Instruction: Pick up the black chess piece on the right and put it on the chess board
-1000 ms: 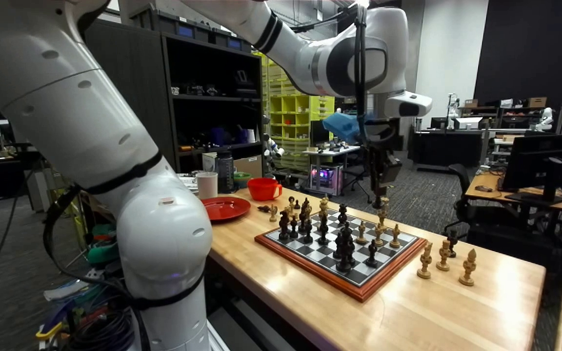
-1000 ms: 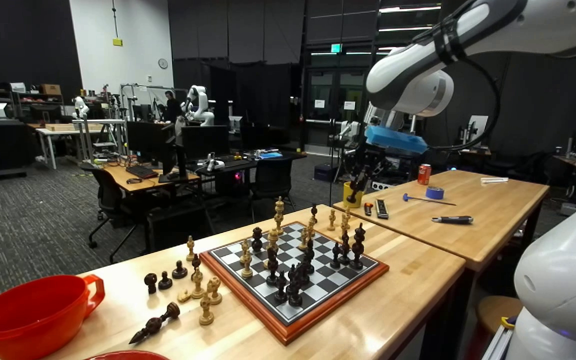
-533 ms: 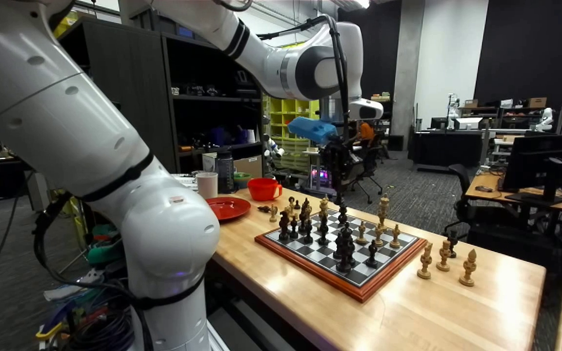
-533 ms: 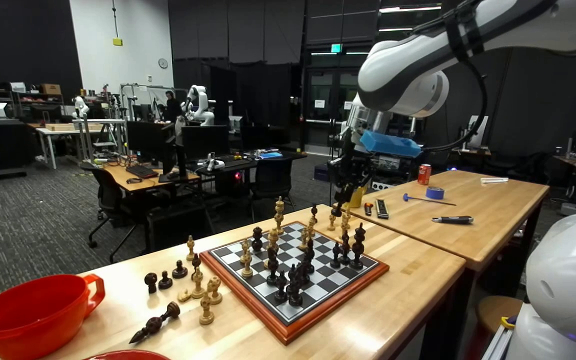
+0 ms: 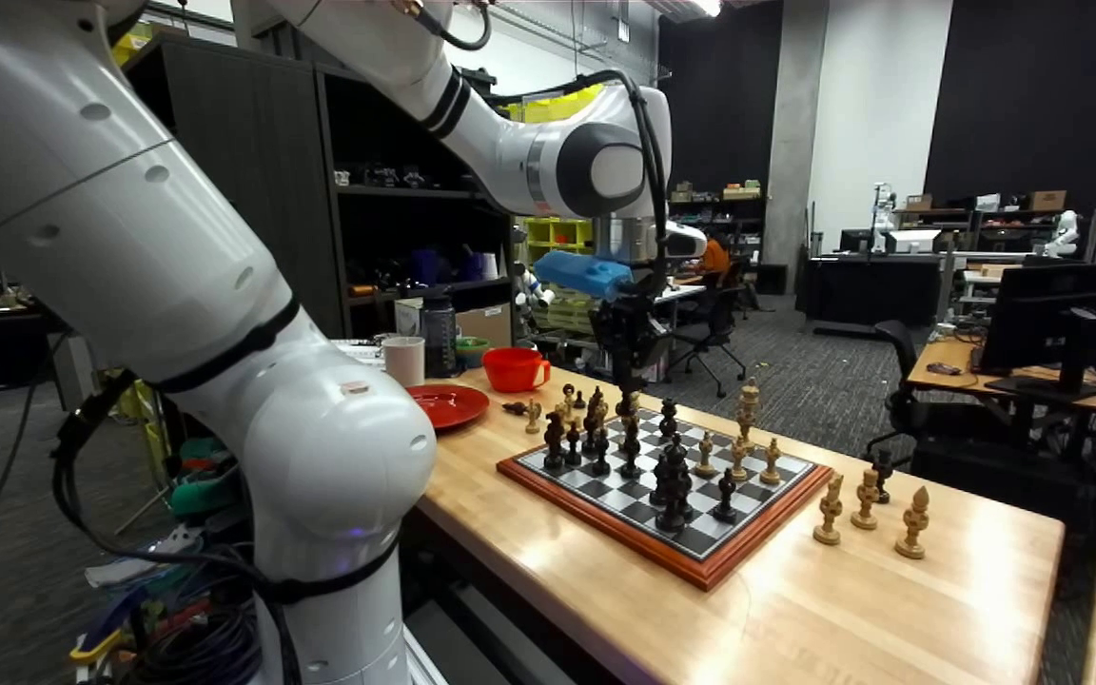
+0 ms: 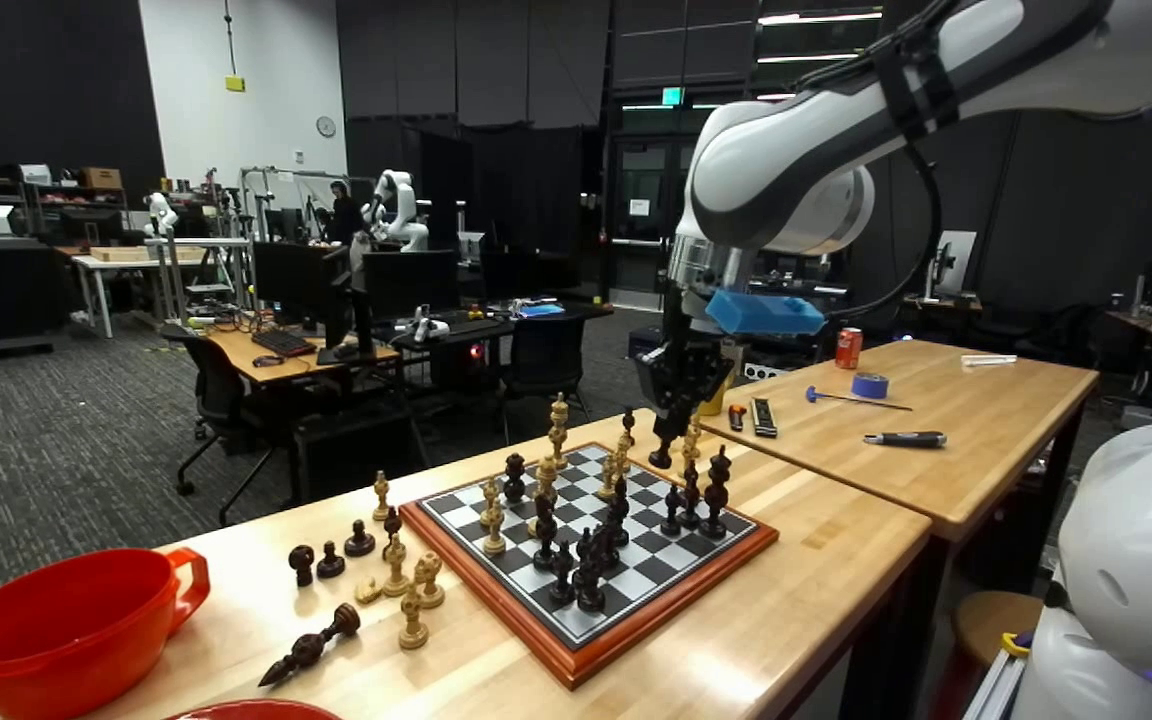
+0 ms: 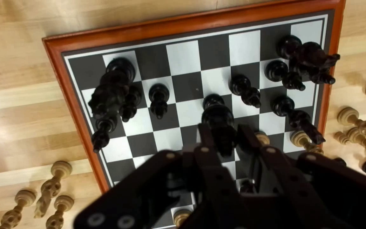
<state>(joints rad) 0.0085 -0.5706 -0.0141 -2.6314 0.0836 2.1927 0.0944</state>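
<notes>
There it is: the black chess piece (image 7: 218, 117) is gripped by the claw (image 7: 224, 134), the jaws pressed in on it from both sides and parted only by its width. High over the chess board (image 7: 202, 21) it is held, well clear of the squares, its lower end seen poking out beneath the jaws; whether it is held upright or at a slant cannot be told. Down below, the squares are dotted with other black pieces (image 7: 159, 98) and tan pieces (image 5: 747, 414), all standing. Off one side of the board, on the table (image 5: 795, 609), three tan bishops and the like (image 5: 912, 523) are grouped with a short dark piece (image 5: 882, 474). Across at the opposite side, more pieces are scattered, and a tall dark piece (image 6: 308, 652) is seen lying flat in an exterior view. Beyond that group, a red cup (image 6: 86, 680) and a red plate (image 5: 448, 407) are set out, with a white cup (image 5: 404, 362) placed near the plate. Above the claw, a blue block (image 6: 766, 313) is carried by the robot arm (image 5: 348, 476).
</notes>
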